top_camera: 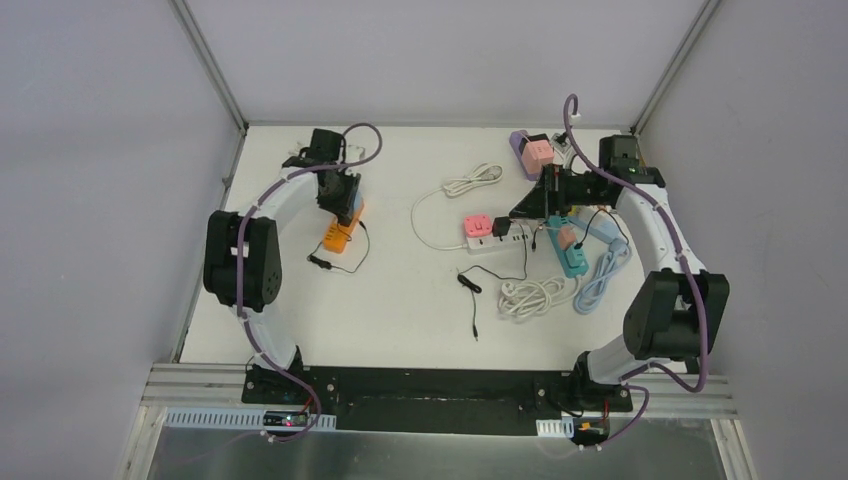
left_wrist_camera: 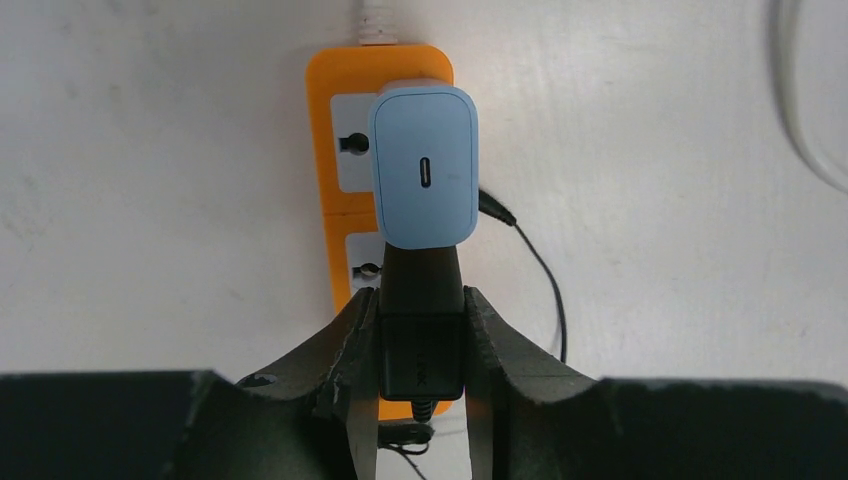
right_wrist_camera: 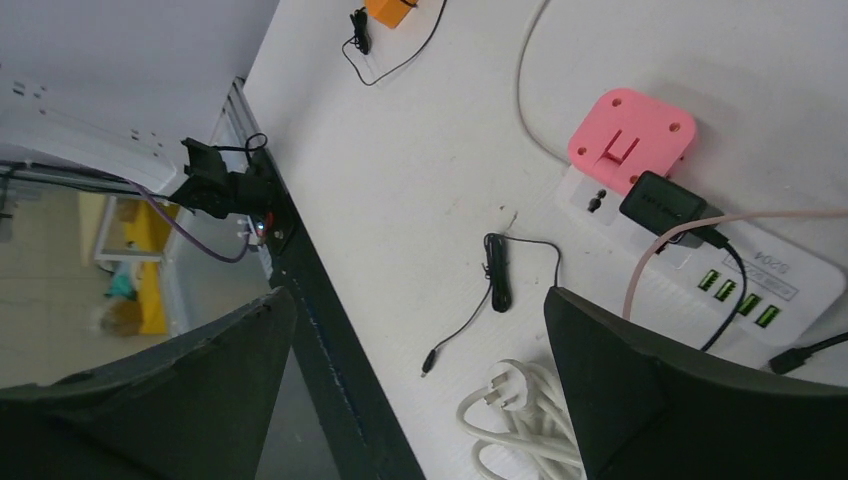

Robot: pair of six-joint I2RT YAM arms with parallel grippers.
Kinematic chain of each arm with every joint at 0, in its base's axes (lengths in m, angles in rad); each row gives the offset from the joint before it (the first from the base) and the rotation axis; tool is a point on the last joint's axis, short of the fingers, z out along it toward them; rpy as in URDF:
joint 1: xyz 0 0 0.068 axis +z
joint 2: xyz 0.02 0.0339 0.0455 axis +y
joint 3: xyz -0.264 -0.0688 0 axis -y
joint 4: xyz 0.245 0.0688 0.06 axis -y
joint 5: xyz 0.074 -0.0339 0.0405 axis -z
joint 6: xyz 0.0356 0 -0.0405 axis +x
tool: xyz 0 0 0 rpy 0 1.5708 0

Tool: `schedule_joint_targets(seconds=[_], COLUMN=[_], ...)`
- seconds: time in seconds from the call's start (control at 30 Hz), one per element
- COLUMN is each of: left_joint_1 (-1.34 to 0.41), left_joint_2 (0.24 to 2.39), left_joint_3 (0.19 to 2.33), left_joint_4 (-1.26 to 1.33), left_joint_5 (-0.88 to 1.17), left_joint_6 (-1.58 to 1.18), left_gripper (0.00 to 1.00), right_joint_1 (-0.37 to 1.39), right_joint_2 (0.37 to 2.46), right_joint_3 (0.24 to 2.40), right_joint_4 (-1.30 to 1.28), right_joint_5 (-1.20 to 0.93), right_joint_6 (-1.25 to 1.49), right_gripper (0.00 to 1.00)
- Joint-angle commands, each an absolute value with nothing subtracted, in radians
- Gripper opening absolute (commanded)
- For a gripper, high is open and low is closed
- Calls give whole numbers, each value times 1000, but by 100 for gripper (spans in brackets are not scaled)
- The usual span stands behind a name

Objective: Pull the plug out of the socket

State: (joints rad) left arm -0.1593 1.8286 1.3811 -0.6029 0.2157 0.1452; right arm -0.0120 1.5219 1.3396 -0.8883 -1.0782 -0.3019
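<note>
An orange power strip lies on the white table, left of centre in the top view. A light blue charger and a black plug sit in it. My left gripper is shut on the black plug, one finger on each side; in the top view it stands over the strip. The plug's thin black cord runs off to the right. My right gripper is open and empty, held above a white power strip that carries a pink adapter and a black plug.
A teal strip and a purple strip, each with a pink adapter, lie at the right. Coiled white cable, a light blue cable and a loose black lead lie near them. Walls close in the table.
</note>
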Motion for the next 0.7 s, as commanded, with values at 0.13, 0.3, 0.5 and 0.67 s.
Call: schedule_joint_targets(seconds=[0.13,0.3,0.5,0.67], left_joint_1=[-380,-470,-546,-566], left_joint_2=[1769,1732,1688,1662], left_joint_3=[1269,1227,1167,1118], left_joint_4=[-495,-444,-380,-354], left_joint_5=[297,299,313,332], left_joint_6=[148,146,165,156], left_gripper=[0,0,0,0], right_joint_1=[42,105,165,201], right_joint_2=[1609,1671,1801,1885], right_joint_3=[1166,1132,1198,1277], right_joint_4=[-281,-61,-3,-4], right_joint_5=[-1153,-1146,-1103,-1116], right_joint_6=[385,558,670,680], right_gripper=[100,99,98,98])
